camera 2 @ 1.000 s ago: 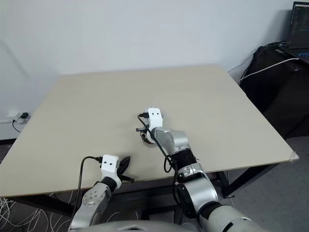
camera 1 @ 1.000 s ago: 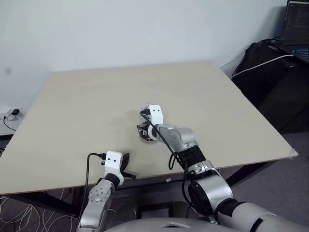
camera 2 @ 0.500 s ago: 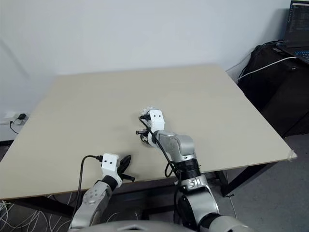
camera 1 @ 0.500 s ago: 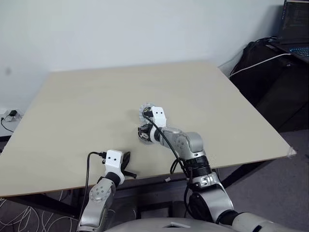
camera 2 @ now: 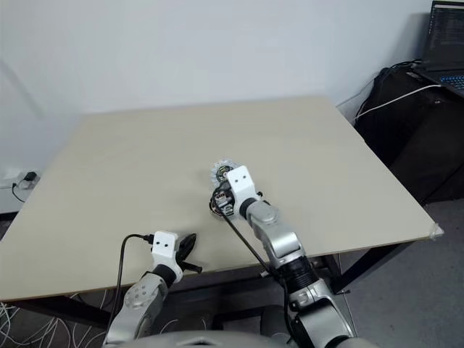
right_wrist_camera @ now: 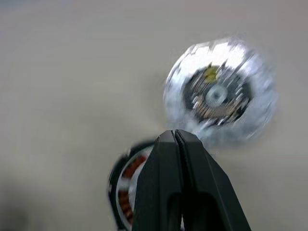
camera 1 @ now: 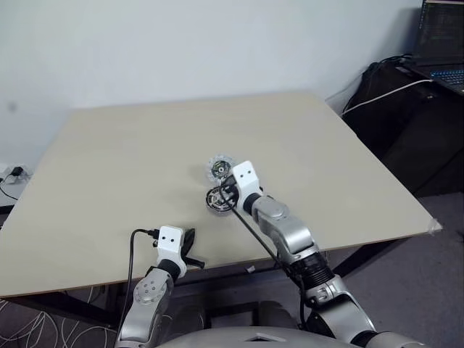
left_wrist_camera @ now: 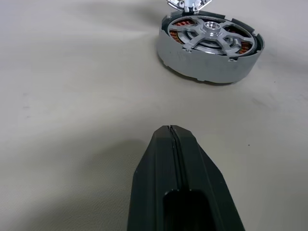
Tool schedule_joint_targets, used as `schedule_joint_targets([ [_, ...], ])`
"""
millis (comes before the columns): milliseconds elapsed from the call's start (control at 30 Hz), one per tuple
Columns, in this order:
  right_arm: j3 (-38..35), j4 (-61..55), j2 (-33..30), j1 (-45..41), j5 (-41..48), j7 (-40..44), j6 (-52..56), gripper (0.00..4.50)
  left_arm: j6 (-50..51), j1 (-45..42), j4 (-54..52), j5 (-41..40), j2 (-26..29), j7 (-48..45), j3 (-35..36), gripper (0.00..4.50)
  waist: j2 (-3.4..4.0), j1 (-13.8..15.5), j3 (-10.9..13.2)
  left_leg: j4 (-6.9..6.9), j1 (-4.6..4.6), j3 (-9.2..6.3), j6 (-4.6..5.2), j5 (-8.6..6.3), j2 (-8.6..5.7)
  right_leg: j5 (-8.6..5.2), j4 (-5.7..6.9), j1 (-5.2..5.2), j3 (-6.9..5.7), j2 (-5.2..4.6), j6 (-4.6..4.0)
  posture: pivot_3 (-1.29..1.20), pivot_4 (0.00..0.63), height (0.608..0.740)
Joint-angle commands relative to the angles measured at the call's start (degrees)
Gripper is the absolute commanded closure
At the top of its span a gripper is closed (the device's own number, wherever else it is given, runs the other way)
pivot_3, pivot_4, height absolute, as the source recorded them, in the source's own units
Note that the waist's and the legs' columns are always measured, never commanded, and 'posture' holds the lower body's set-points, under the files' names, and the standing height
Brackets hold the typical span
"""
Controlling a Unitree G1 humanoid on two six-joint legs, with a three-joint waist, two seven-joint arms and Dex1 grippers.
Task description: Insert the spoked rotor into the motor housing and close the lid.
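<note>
The motor housing (left_wrist_camera: 192,60) lies flat on the table with the spoked rotor (left_wrist_camera: 210,33) sitting in it, copper windings showing between the spokes. Just beyond it lies the lid (right_wrist_camera: 219,91), a scalloped silver disc with its dark centre facing up. The two also lie together mid-table, housing (camera 1: 216,199) and lid (camera 1: 218,168). My right gripper (right_wrist_camera: 174,134) is shut and empty, hovering over the housing's far rim with its tip near the lid's edge. Near the table's front edge my left gripper (left_wrist_camera: 169,130) is shut and empty, pointing at the housing from a short distance.
The pale wooden table (camera 1: 109,159) has a front edge close to my left gripper (camera 1: 190,243). To the right of the table stand dark furniture with a bag (camera 1: 395,94) and an open laptop (camera 1: 442,43). Cables lie on the floor at left.
My right hand has drawn back toward the right and rolled its wrist, uncovering the lid beyond the housing. The left arm has not moved.
</note>
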Motion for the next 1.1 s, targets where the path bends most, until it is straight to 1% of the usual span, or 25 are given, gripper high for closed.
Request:
schedule_joint_targets([
  [33,-0.25,5.48,1.73,-4.61,-1.9,0.4,-3.61,4.43,-0.5,-0.54,-1.93,-0.12,0.07,-0.1,0.02,4.5,-0.01,-0.01,0.01,0.01,0.0,0.0,0.0,0.0,-0.01,0.01,0.0,0.01,0.01,0.0,0.0,0.0,0.0,0.74],
  [233,-1.92,14.69,3.74,-8.82,-2.54,1.46,-5.09,4.43,-0.78,0.15,-2.41,-0.02,-0.14,0.6,0.28,4.5,-0.02,0.03,0.0,-0.01,0.01,-0.02,0.01,0.0,-0.03,0.33,-0.02,0.01,0.0,0.0,-0.06,0.0,0.0,0.74],
  [433,-2.81,20.26,3.69,-9.1,-3.33,1.85,-3.73,4.43,-1.0,0.35,-2.48,-0.06,-0.37,0.98,0.29,4.5,0.0,-0.01,0.0,-0.02,0.01,-0.04,0.0,0.0,-0.05,0.32,-0.01,0.01,0.0,0.0,-0.08,0.0,0.0,0.74],
  [533,-3.25,19.64,3.35,-8.39,-3.31,2.14,-2.45,4.43,-1.03,0.37,-2.42,-0.17,-0.42,0.99,0.17,4.5,0.0,0.02,-0.02,-0.02,0.06,-0.04,0.0,-0.01,-0.04,0.32,0.0,0.05,0.0,0.0,-0.08,0.0,0.0,0.74],
  [600,-2.64,16.55,2.59,-7.73,-3.3,4.12,-3.28,4.43,-1.01,0.28,-2.3,-0.18,-0.42,0.89,0.03,4.5,0.01,0.04,-0.03,-0.01,0.08,-0.04,0.0,0.0,-0.04,0.31,0.0,0.09,0.0,0.0,-0.09,0.0,0.0,0.74],
  [667,-1.35,12.05,1.19,-7.34,-3.47,7.2,-4.85,4.43,-1.01,0.18,-2.19,-0.19,-0.43,0.84,-0.04,4.5,0.01,0.03,-0.03,0.01,0.07,-0.04,0.0,0.0,-0.05,0.28,-0.01,0.1,0.0,-0.01,-0.07,0.0,0.0,0.74],
  [700,0.11,8.93,-0.62,-7.59,-3.77,10.36,-5.23,4.43,-0.99,0.11,-2.11,-0.22,-0.45,0.8,-0.05,4.5,0.01,0.0,-0.01,0.01,0.07,-0.03,0.01,0.0,-0.06,0.28,-0.02,0.1,0.01,-0.01,-0.05,0.0,0.0,0.74],
  [767,2.97,4.43,-4.5,-8.45,-4.97,15.79,-5.56,4.01,-0.99,0.01,-1.97,-0.28,-0.52,0.74,-0.13,4.5,0.05,-0.02,0.06,0.03,0.02,-0.02,0.01,0.0,-0.06,0.25,-0.02,0.06,0.02,-0.01,-0.01,0.0,0.0,0.74],
  [800,4.23,3.04,-6.37,-9.04,-5.61,18.08,-5.28,3.81,-0.99,-0.08,-1.86,-0.3,-0.58,0.7,-0.18,4.5,0.04,0.03,0.05,0.05,-0.02,-0.01,0.02,0.0,-0.07,0.14,-0.03,0.02,0.02,-0.02,0.19,0.0,0.0,0.74],
  [867,6.08,1.63,-9.28,-10.23,-6.99,21.27,-4.52,3.24,-1.01,-0.25,-1.64,-0.36,-0.69,0.67,-0.26,4.5,0.04,-0.05,0.04,0.05,0.0,-0.02,0.01,0.0,-0.04,0.13,-0.02,0.03,0.0,0.0,0.21,0.0,0.0,0.74],
  [933,7.54,1.16,-11.34,-11.34,-8.36,23.71,-4.39,2.54,-1.04,-0.35,-1.5,-0.41,-0.82,0.67,-0.32,4.5,0.01,0.04,0.03,0.04,0.07,-0.03,0.01,0.0,-0.01,0.13,0.0,0.08,-0.03,0.03,0.21,0.0,0.0,0.74],
  [1000,11.18,1.73,-14.65,-13.46,-11.55,28.16,-6.1,1.93,-1.12,-0.43,-1.31,-0.49,-1.11,0.81,-0.32,4.5,0.01,0.1,0.03,0.04,0.07,-0.04,0.01,0.0,-0.01,0.12,-0.01,0.1,-0.05,0.02,0.2,0.0,0.0,0.74],
  [1100,16.51,3.59,-18.46,-17.04,-16.15,34.16,-9.6,1.93,-1.31,-0.48,-0.99,-0.6,-1.58,1.02,-0.18,4.5,-0.02,0.35,0.04,0.07,0.04,-0.02,0.02,0.0,-0.06,0.11,-0.04,0.11,-0.04,-0.03,0.18,0.0,0.0,0.74],
])
